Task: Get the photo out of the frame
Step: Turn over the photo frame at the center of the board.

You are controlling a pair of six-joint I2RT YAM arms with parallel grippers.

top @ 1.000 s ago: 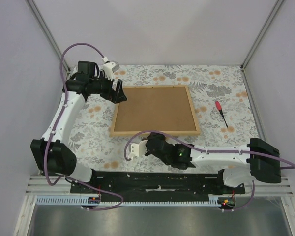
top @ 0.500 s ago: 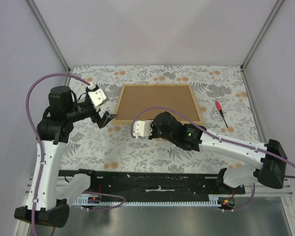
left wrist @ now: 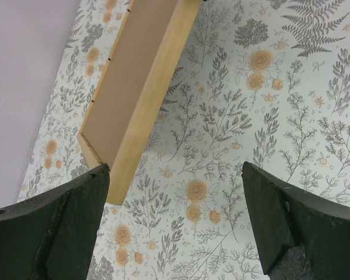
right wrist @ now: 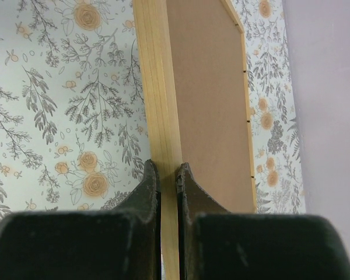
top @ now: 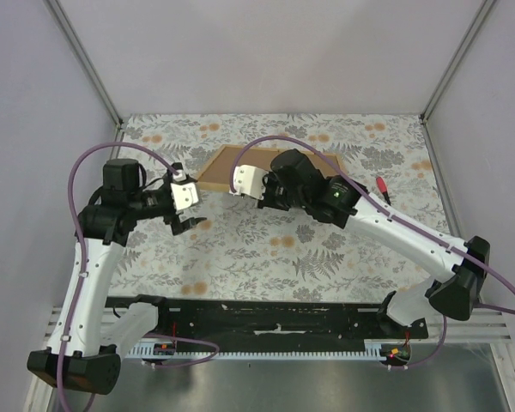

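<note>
The frame (top: 232, 163) is lying toward the far-centre of the bench (top: 240, 253), back side up, w/ its brown board facing the top cam and thin light-wood strips running round the edge. Its long axis is running approx left-right across the bench, short sides pointing near-far. From above it is looking foreshortened, so the near long edge appears to be riding higher than the far one. Can't tell whether the far edge is touching the cloth. The front face is turning away from every cam, so it's hidden. The R fingers (right wrist: 146, 198) are clamping together on a wood strip at the frame's near side. In the R wrist cam that strip is running straight away from them, w/ the board spreading off to its right. The L fingers (left wrist: 58, 227) are standing wide apart, gripping nothing, hovering over the floral cloth just left of the frame's left end and not touching it. In the L wrist cam a frame corner is pointing down btwn them, closer to the left-hand one. A red-handled screwdriver (top: 382, 187) is lying on the bench right of the frame, apart from it, handle pointing far, tip pointing near.
</note>
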